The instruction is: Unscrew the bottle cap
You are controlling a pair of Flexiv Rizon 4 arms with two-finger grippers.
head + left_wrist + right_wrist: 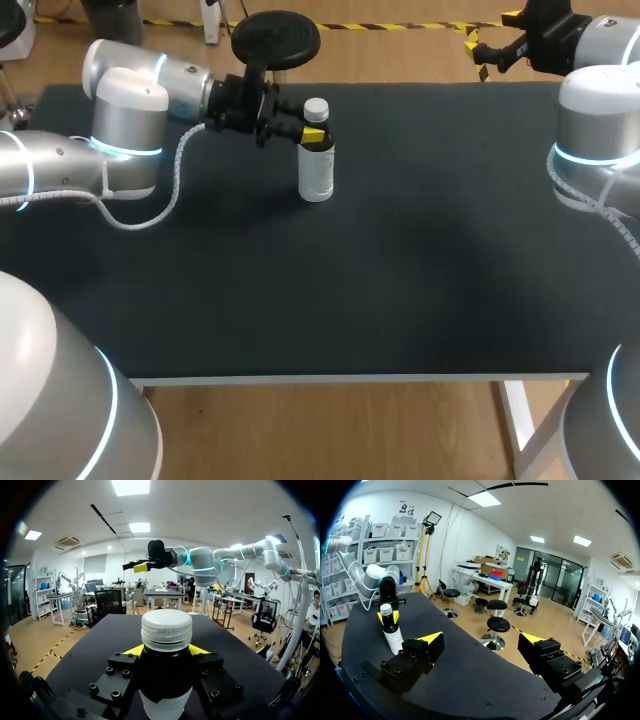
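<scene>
Yellow tips of left gripper point(311, 127) press the bottle point(317, 172) from two sides, just under the cap point(316, 107). Clenched on it at the dark shoulder.

Left wrist view agrees. The bottle point(165, 687) fills the gap between the black finger blocks, with a yellow tip showing at each side. The cap point(166, 628) stands clear above the fingers.

Cap: white, ribbed round its side, seated on the neck.

Bottle: upright on the table point(400, 280), dark upper part, white lower body. It stands toward the far edge, left of middle.

Left arm point(130, 110) comes in from the left with its wrist level and its fingers pointing across at neck height. A pale cable point(165, 195) loops from the wrist down to the dark tabletop.

Right gripper point(492, 42): fingers spread wide, holding nothing. It is raised beyond the table's far right corner, well apart from the bottle.

In the right wrist view the right gripper point(482, 641) shows its two yellow tips far apart, with the table edge, floor and a stool's base between them. The bottle point(392, 632) is farther out, off beside one finger.

In the left wrist view the right gripper point(136, 566) hangs ahead of the bottle, above the table's far side, tips apart. The right arm point(200, 562) stretches away behind it.
</scene>
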